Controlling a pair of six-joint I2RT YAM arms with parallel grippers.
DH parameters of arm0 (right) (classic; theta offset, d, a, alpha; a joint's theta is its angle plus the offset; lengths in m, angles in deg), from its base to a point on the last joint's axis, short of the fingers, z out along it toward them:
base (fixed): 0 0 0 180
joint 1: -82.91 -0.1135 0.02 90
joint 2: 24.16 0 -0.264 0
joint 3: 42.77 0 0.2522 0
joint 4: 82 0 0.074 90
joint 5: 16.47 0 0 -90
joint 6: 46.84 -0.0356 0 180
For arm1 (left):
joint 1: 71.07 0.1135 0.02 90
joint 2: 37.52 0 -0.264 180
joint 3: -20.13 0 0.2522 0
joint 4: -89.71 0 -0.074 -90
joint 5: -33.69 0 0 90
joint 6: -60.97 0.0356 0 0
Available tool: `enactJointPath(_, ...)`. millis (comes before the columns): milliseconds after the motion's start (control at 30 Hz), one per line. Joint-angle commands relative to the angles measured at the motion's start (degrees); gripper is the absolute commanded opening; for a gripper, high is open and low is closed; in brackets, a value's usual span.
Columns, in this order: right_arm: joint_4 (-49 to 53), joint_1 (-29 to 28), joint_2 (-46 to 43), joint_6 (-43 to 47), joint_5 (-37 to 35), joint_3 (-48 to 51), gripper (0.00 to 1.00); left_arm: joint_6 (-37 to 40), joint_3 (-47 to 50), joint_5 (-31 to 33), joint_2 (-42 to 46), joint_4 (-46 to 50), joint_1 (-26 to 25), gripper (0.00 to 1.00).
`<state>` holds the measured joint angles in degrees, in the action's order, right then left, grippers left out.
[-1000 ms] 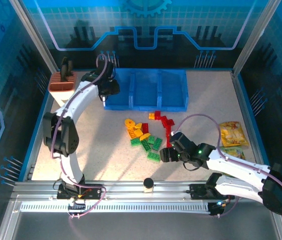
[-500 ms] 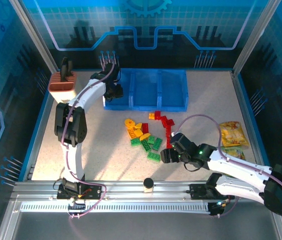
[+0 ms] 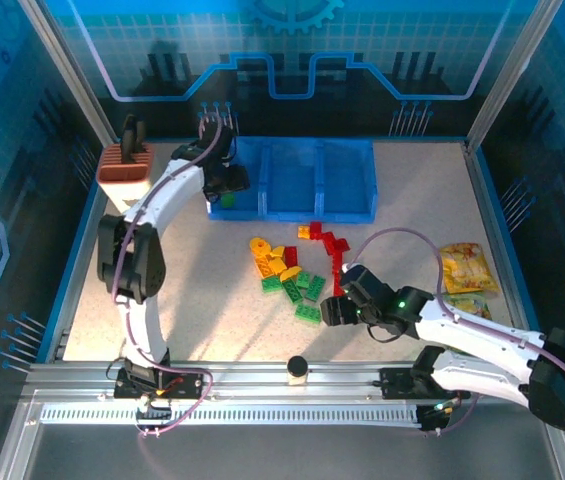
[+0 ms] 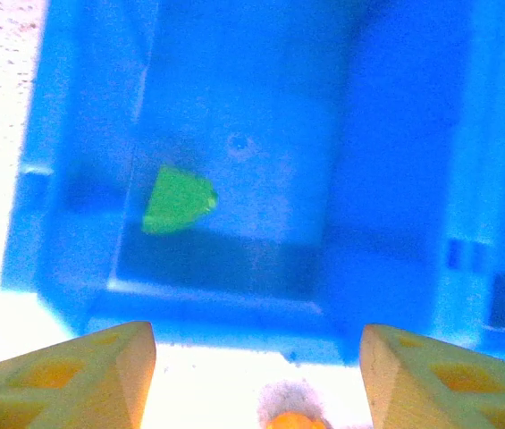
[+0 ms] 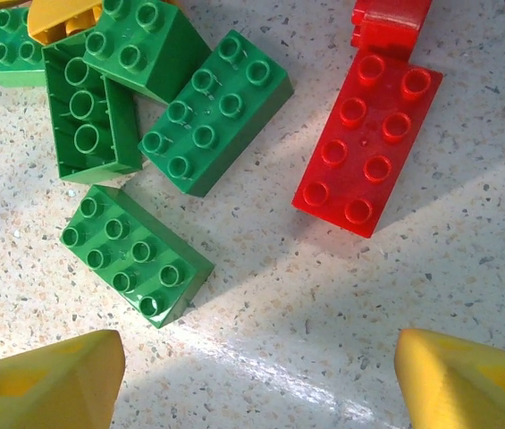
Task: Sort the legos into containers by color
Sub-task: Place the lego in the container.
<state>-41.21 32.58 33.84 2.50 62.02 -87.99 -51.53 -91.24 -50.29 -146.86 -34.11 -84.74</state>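
Note:
The blue three-bin tray [image 3: 362, 214] stands at the back of the table. My left gripper [image 3: 226, 184] [image 4: 256, 357] hovers open over the near wall of the left bin [image 4: 234, 308], nothing between its fingers. One green brick [image 4: 178, 199] [image 3: 225, 200] lies on that bin's floor. A mixed pile sits mid-table: yellow bricks [image 3: 265, 252], red bricks [image 3: 328, 241] and green bricks [image 3: 302, 288]. My right gripper [image 3: 330, 309] [image 5: 252, 366] is open low over bare table, just short of a green brick [image 5: 136, 255], more green bricks [image 5: 216, 125] and a red brick [image 5: 368, 143].
A brown-and-white block with black handles [image 3: 127, 165] stands left of the tray. Snack packets [image 3: 465, 268] lie at the right edge. A small black-capped cylinder [image 3: 297, 368] sits on the front rail. The middle and right bins [image 3: 347, 175] hold nothing I can see.
A green brick has appeared on the floor of the left bin under my left gripper, and that arm's elbow has shifted. The right arm has stayed still.

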Motion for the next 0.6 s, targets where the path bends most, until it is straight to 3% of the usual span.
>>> enactJointPath(0, 0.7, -1.5, 1.4, 1.3, 0.4, -2.9, 0.79, -1.5, 4.7, -2.0, 9.2, -2.2, -0.2, 0.63)
enactJointPath(300, 0.5, -3.9, 10.1, 4.7, -0.7, -8.9, 0.78, -6.0, 30.1, -3.2, 31.8, -10.4, -3.0, 0.62)
enactJointPath(567, -0.6, -3.0, 20.7, 7.5, -1.0, -17.3, 0.75, -8.9, 45.9, -2.0, 49.0, -8.2, -5.1, 0.59)
